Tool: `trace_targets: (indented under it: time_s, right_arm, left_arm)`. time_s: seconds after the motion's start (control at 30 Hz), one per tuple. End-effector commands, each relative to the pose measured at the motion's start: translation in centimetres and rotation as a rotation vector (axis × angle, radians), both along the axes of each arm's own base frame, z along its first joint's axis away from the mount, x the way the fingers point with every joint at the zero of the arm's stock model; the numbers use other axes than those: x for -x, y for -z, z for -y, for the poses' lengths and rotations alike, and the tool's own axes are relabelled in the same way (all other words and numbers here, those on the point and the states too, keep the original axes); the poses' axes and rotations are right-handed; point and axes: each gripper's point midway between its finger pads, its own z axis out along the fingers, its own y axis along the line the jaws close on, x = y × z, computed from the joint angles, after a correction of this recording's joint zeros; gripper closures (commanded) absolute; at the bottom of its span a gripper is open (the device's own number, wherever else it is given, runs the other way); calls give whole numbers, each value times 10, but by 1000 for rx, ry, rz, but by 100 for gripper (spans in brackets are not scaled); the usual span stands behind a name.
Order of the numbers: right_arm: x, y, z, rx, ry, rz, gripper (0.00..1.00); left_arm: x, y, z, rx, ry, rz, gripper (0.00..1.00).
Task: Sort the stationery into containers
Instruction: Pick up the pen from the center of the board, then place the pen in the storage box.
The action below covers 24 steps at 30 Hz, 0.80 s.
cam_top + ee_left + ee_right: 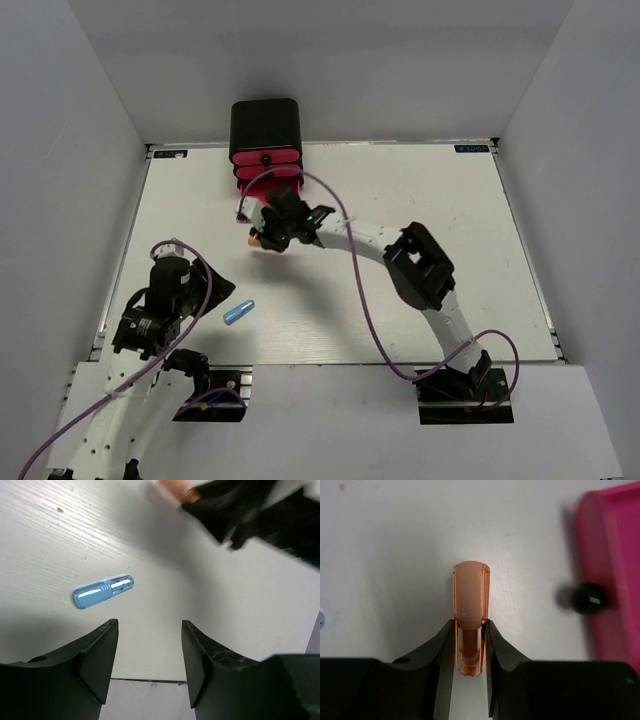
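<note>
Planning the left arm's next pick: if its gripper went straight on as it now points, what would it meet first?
Probably bare table. The blue capsule lies just beside the line from the open left gripper, not in it, though depth is unclear.

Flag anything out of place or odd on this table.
Nothing damaged or spilled. One blue capsule lies loose on the table, unsorted, before the open left pincer. The right pincer grips an orange capsule near the drawers.
</note>
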Motion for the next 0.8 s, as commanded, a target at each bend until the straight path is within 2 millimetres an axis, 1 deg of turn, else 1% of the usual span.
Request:
trace_targets:
  time_s: [0.0, 0.03, 0.07, 0.1, 0.13, 0.17, 0.2, 0.23, 0.27, 0.3, 0.33, 0.37, 0.4, 0.43, 0.47, 0.5, 0.53, 0.57, 0.6, 0.63, 0.67, 0.7, 0.73, 0.77]
  right_arm:
    - [-42, -102, 20, -140, 56, 154, 100]
    - [-44, -117, 22, -160, 37, 191, 100]
    - [-54, -123, 29, -159, 28, 224, 100]
    - [-58, -130, 31, -158, 11, 259, 100]
    - [-66, -134, 36, -158, 21, 281, 100]
    - [-68, -134, 37, -154, 16, 295, 100]
    - [-79, -141, 40, -149, 9, 333, 100]
    - [-84, -140, 43, -141, 12, 341, 100]
    - [-89, -132, 43, -132, 14, 340, 100]
    - [-99, -139, 44, -134, 13, 370, 100]
    - [-103, -139, 44, -138, 14, 378, 100]
    - [-109, -125, 40, -125, 7, 376, 100]
    - [-117, -135, 38, -143, 4, 399, 100]
    - [-120, -125, 34, -133, -11, 397, 100]
    - [-126, -121, 30, -133, -12, 406, 100]
    - [-133, -129, 26, -149, -9, 433, 100]
    - [-135, -119, 22, -139, -18, 431, 100]
    - [-141, -118, 17, -144, -12, 442, 100]
    - [-145, -115, 15, -140, -9, 448, 100]
    - [-151, -119, 14, -150, 0, 466, 100]
    - [-154, -105, 13, -128, 11, 461, 100]
    - [-158, -112, 11, -138, 14, 481, 93]
    - [-161, -107, 13, -125, 13, 486, 78]
    - [-162, -103, 12, -114, 10, 491, 61]
  left_arm:
    - [-2, 21, 13, 51, 26, -73, 37]
    - [-6, 29, 16, 55, 34, -87, 37]
    - [-7, 41, 20, 57, 46, -139, 37]
    - [-10, 44, 22, 54, 59, -158, 37]
    - [-12, 52, 23, 49, 58, -182, 35]
    - [-15, 57, 25, 52, 65, -208, 31]
    - [-15, 73, 25, 26, 71, -286, 29]
    - [-20, 72, 26, 13, 82, -299, 29]
    - [-21, 75, 27, -3, 108, -325, 27]
    - [-24, 78, 25, -21, 110, -346, 27]
    - [-29, 81, 25, -40, 111, -375, 26]
    - [-33, 83, 23, -65, 123, -374, 26]
    - [-35, 85, 23, -74, 130, -388, 24]
    - [-39, 85, 21, -91, 131, -392, 24]
    - [-39, 94, 20, -111, 150, -424, 23]
    - [-41, 95, 21, -112, 150, -433, 23]
    - [-42, 95, 21, -125, 165, -444, 23]
    - [-41, 102, 20, -136, 175, -474, 23]
    - [-43, 101, 21, -136, 175, -474, 23]
    - [-41, 102, 20, -143, 184, -481, 21]
    - [-40, 104, 19, -145, 184, -494, 21]
    - [-40, 104, 20, -146, 184, -503, 21]
    - [-40, 104, 19, -152, 193, -501, 21]
    - [-38, 107, 23, -147, 209, -517, 21]
